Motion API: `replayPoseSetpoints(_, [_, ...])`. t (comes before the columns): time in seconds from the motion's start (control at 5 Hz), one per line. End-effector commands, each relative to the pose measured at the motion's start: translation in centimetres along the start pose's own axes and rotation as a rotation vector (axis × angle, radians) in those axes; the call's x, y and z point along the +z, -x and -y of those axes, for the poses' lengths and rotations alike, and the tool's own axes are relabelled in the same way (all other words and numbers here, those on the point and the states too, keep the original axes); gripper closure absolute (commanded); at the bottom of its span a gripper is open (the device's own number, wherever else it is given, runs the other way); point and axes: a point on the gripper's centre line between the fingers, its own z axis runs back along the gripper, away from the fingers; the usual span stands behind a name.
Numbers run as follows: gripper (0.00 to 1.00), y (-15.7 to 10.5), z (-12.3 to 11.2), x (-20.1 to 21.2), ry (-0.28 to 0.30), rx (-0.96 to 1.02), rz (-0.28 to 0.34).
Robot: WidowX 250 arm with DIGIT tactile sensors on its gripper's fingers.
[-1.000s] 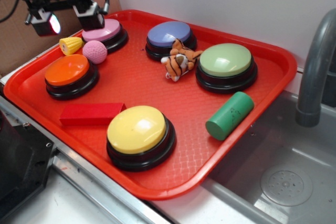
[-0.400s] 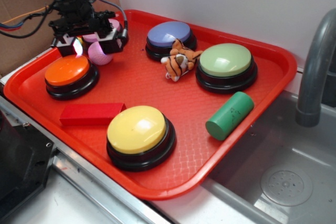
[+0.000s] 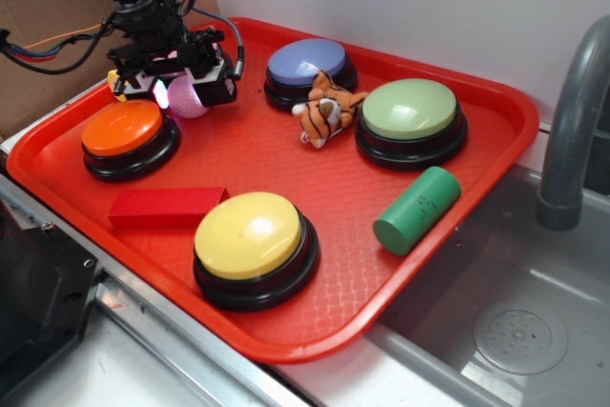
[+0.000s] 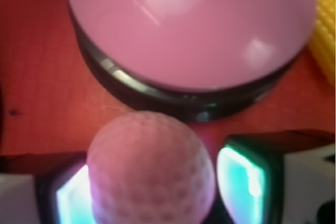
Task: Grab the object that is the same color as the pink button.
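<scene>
A red tray point(image 3: 286, 154) fills most of the exterior view. At its far left corner the gripper point(image 3: 186, 94) is lowered over a small pink ball point(image 3: 188, 100), with one finger on each side of it. A yellow corn toy point(image 3: 116, 81) peeks out just behind the arm. An orange button point(image 3: 122, 128) sits just in front of the ball, and a red block point(image 3: 164, 206) lies nearer the front edge. A yellow button point(image 3: 250, 235) comes next, then a purple-blue button point(image 3: 307, 63) at the back with a tiger toy point(image 3: 324, 110) beside it. Further right are a green button point(image 3: 410, 110) and a green cylinder point(image 3: 416, 209).

From the wrist, the dimpled ball point(image 4: 151, 174) sits between two glowing pads point(image 4: 239, 178). The jaws are spread around it; narrow gaps show, so no firm grasp is visible. The pink button point(image 4: 191, 27) stands just behind the ball, apart from it.
</scene>
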Motion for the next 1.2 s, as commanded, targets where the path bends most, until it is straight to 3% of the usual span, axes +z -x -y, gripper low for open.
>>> replayPoseSetpoints(0.0, [1.00, 0.0, -0.5, 0.6, 0.013, 0.022, 0.045])
replayPoseSetpoints(0.4, [1.00, 1.0, 2.0, 7.8, -0.041, -0.131, 0.018])
replayPoseSetpoints(0.8, [1.00, 5.9, 7.9, 13.2, -0.023, -0.507, -0.092])
replayPoseSetpoints(1.0, [1.00, 8.0, 8.3, 14.3, -0.006, -0.549, -0.095])
